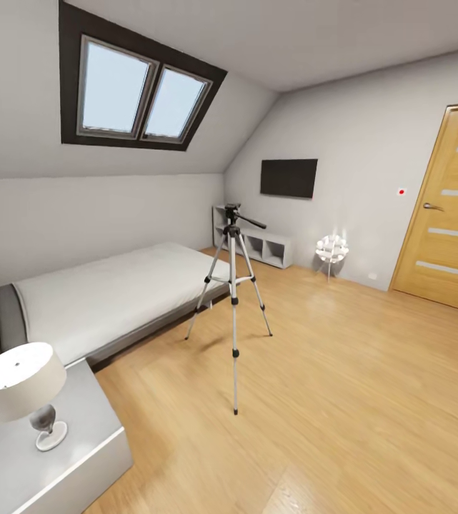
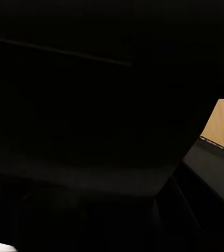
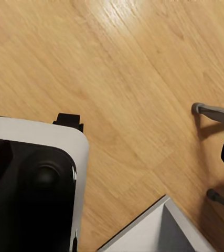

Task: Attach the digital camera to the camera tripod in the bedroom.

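The bedroom spreads out in the head view: a light wood floor (image 1: pixel 343 400), white sloped walls and a dark-framed skylight (image 1: pixel 139 93) over a low grey bed (image 1: pixel 107 296) along the left wall. A wooden door (image 1: pixel 451 214) stands at the right, and a black wall TV (image 1: pixel 289 177) hangs on the far wall above a low white shelf unit (image 1: pixel 257 243).

The camera tripod (image 1: pixel 233 285) stands upright on the floor just beside the foot of the bed, its three thin silver legs splayed, its black head on top with the pan handle pointing right. Nothing sits on that head.

Near the left edge, a white nightstand (image 1: pixel 43 457) carries a table lamp (image 1: pixel 23 389) with a white shade. A small white spiky lamp (image 1: pixel 331 250) stands on the floor between the shelf unit and the door.

The left wrist view is almost wholly dark, with a sliver of floor at one edge. The right wrist view looks down on floor boards, part of the robot's white and black body (image 3: pixel 33 189) and a grey corner. Whether either set of fingers is spread or pressed together, I cannot tell.
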